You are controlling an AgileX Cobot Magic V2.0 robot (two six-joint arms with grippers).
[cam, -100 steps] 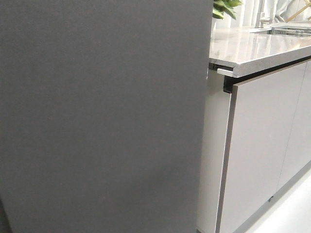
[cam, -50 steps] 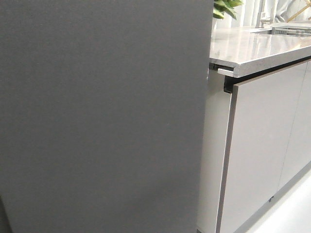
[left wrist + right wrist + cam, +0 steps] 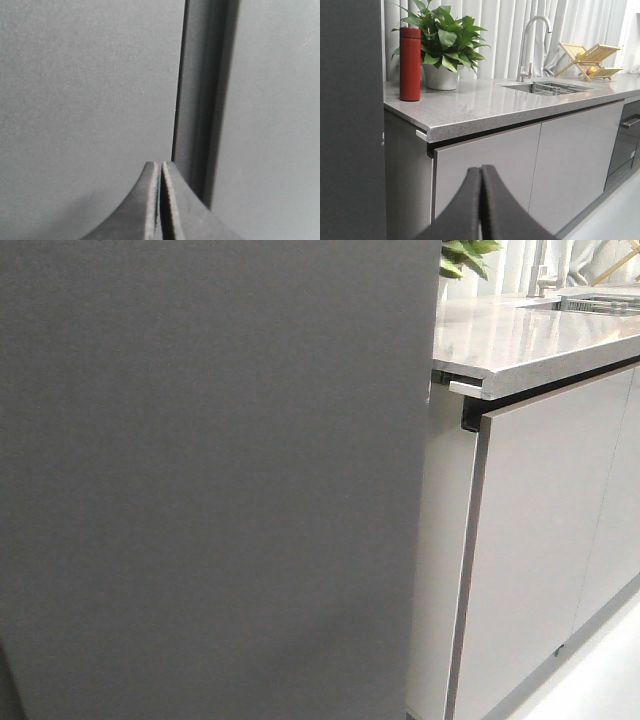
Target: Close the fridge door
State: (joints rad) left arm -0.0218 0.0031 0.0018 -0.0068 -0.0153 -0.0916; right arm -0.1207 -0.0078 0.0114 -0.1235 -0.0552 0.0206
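- The fridge door (image 3: 210, 480) filled the left two thirds of the front view, showing only its matte dark grey outer face; no brand mark, label or writing could be read on it.
- Its right edge stood just beside the pale side panel of the cabinet (image 3: 545, 540), under the speckled countertop (image 3: 520, 340).
- In the left wrist view the left gripper (image 3: 160, 172) had its fingers pressed together with nothing between them, tips close to the grey door face beside a vertical seam (image 3: 200, 100).
- The right gripper (image 3: 481, 175) was likewise closed on nothing, facing the glossy light grey cabinet fronts.
- On the countertop stood a plain red bottle (image 3: 410, 64) with no legible lettering, just beside a potted plant (image 3: 442, 47).
- Farther along were a sink (image 3: 547, 88) with a curved faucet (image 3: 530, 47) and a wooden dish rack (image 3: 590, 60).
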